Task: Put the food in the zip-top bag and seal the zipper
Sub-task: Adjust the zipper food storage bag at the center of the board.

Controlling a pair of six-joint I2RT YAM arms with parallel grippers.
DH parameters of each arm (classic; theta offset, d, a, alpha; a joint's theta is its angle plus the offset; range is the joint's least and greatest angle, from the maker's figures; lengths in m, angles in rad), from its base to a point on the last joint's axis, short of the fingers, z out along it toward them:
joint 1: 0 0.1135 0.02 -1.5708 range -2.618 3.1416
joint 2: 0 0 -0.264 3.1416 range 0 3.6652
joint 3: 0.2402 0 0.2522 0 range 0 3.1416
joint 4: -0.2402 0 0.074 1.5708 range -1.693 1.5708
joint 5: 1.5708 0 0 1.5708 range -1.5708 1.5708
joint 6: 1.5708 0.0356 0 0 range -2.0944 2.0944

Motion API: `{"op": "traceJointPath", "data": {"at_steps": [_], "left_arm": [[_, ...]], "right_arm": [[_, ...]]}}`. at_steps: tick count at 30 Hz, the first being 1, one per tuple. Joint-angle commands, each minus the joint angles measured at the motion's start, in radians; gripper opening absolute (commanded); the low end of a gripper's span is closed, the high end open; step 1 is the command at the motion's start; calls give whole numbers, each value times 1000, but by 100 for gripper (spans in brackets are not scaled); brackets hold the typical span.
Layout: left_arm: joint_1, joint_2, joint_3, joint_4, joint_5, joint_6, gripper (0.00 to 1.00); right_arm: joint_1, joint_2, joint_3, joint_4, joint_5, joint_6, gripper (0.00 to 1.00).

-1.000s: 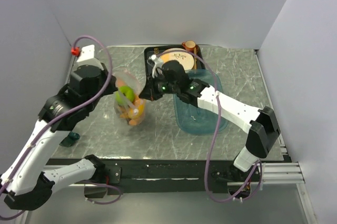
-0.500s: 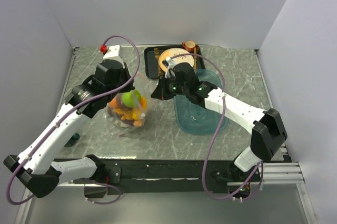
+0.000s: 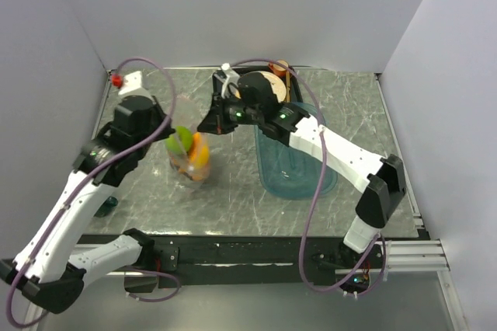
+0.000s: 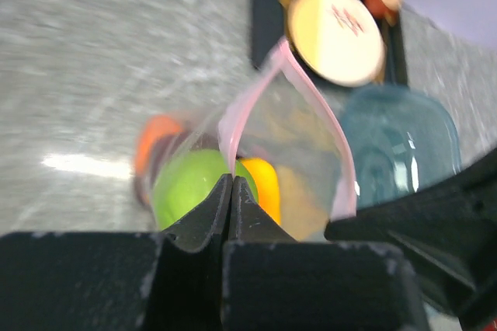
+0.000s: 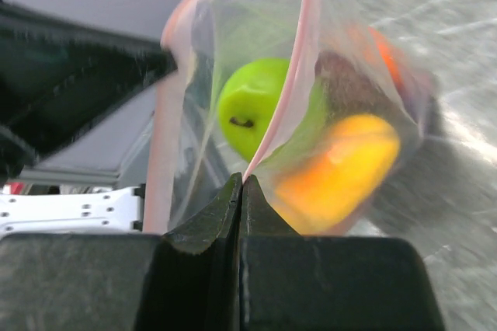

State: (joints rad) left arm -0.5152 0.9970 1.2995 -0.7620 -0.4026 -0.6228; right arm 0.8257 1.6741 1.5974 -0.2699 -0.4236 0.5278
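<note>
Desk: grey marbled desk (image 3: 233,199), white walls around.
Zip-top bag (image 3: 186,164): left of centre, hung between both grippers; cannot tell whether its base touches the desk.
Food: green apple (image 5: 252,106) and orange-yellow piece (image 5: 342,160) inside the bag.
Zipper (image 4: 225,141): pink sides parted in an arch.
Left gripper (image 4: 233,179): pinched tight on the zipper.
Right gripper (image 5: 242,179): pinched tight on the zipper, opposite end.
Teal tray (image 3: 311,183): right of the bag, apart.

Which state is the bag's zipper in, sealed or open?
Open: the zipper has its two pink strips bowed wide apart in both wrist views.
</note>
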Motion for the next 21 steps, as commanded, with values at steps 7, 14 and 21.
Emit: {"op": "traceJointPath", "data": {"at_steps": [7, 14, 21], "left_arm": [[75, -46, 326, -198, -111, 52, 1], [75, 6, 400, -203, -95, 95, 4], [75, 68, 152, -42, 131, 66, 1]], "right_arm": [[76, 186, 378, -110, -72, 12, 2], [81, 251, 492, -169, -61, 17, 2], [-5, 148, 100, -25, -44, 57, 2]]}}
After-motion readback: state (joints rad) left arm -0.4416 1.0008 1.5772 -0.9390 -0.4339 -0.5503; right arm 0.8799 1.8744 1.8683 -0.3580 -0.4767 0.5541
